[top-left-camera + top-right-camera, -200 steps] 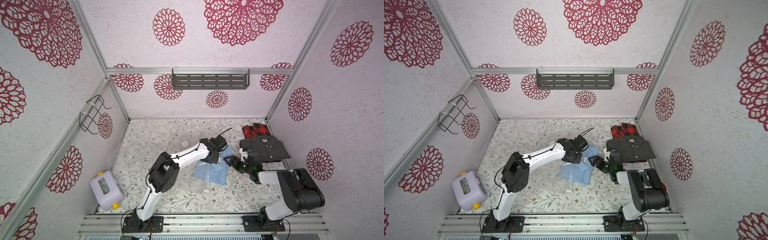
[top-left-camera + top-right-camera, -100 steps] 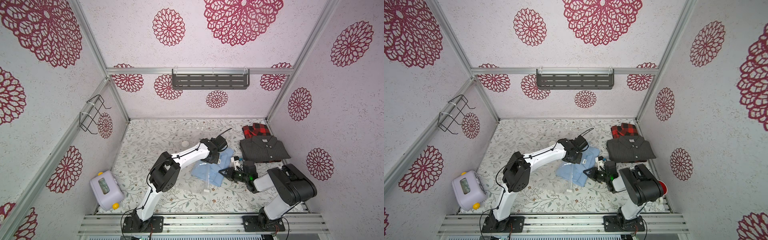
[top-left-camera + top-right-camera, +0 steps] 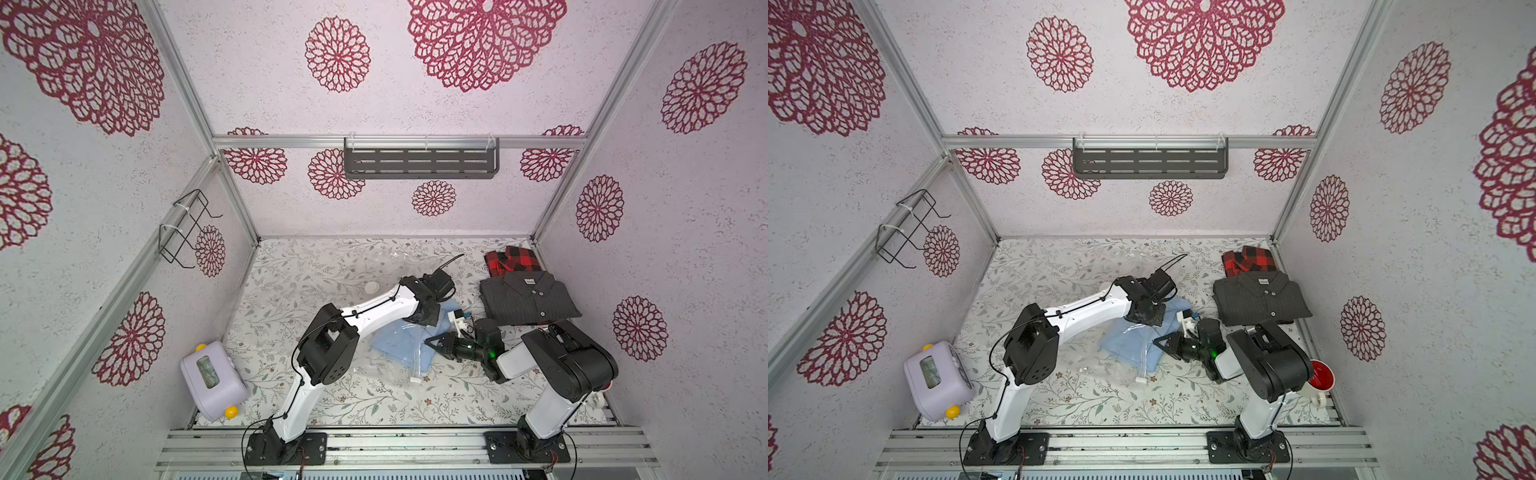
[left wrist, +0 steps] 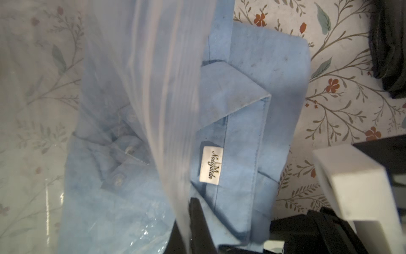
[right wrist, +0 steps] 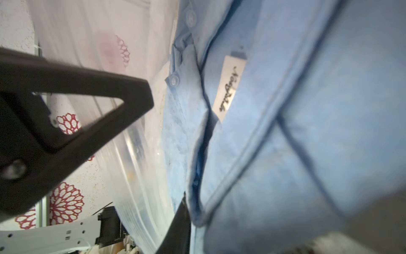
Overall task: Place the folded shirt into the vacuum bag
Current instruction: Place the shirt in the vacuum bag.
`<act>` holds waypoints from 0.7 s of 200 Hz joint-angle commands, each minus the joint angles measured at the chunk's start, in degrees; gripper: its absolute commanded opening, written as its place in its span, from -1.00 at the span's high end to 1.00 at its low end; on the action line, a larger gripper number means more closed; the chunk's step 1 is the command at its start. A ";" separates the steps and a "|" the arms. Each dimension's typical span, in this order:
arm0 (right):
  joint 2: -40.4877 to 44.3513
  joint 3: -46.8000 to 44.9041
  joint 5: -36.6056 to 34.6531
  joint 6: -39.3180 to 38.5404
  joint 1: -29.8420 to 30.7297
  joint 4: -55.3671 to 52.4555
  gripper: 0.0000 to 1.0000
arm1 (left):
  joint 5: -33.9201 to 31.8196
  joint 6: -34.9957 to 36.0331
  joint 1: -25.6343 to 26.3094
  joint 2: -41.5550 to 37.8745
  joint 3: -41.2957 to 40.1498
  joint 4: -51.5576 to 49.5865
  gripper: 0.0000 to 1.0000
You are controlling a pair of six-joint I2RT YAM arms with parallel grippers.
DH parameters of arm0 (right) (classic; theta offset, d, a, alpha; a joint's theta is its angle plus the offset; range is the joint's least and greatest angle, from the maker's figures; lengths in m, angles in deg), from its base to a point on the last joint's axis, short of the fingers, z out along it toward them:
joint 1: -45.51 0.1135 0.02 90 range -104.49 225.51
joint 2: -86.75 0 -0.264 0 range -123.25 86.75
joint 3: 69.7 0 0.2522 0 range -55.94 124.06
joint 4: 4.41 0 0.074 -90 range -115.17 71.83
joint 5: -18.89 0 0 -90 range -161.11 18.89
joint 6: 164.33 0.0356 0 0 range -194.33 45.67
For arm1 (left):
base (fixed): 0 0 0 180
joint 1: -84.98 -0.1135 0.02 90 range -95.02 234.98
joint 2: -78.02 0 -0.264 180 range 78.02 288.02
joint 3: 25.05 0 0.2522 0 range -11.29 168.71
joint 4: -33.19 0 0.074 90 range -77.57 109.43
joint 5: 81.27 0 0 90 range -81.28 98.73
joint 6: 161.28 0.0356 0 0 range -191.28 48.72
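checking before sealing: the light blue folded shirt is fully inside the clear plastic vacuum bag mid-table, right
Not fully. The light blue folded shirt is only partly inside the clear plastic vacuum bag mid-table; the left wrist view shows its collar and white label outside the bag's mouth.

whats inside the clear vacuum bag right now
The light blue shirt is partly inside the vacuum bag: its buttoned front lies under the plastic, while the collar and label show uncovered beyond the plastic's edge. Anything beneath the shirt is hidden.
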 commanded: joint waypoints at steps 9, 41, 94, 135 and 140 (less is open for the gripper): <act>8.42 -0.35 -3.14 -7.52 -2.06 -11.08 -0.14 | -0.13 -0.40 -0.16 -3.18 -1.53 2.52 1.00; 15.88 -0.68 -6.90 -11.16 -7.94 -20.10 -0.41 | -0.18 -0.39 -0.16 -3.61 -2.10 2.81 1.00; 11.65 3.69 -9.04 -13.73 -14.76 -22.14 -0.49 | 0.27 -0.47 0.15 -3.99 -2.03 3.00 1.00; -1.39 8.34 -2.11 -7.46 -14.35 -9.16 -0.34 | 0.62 -0.25 0.69 -4.05 -1.88 2.94 1.00; -3.00 8.96 -1.01 -6.25 -14.14 -7.20 -0.26 | 0.70 -0.23 0.80 -4.05 -1.70 3.03 1.00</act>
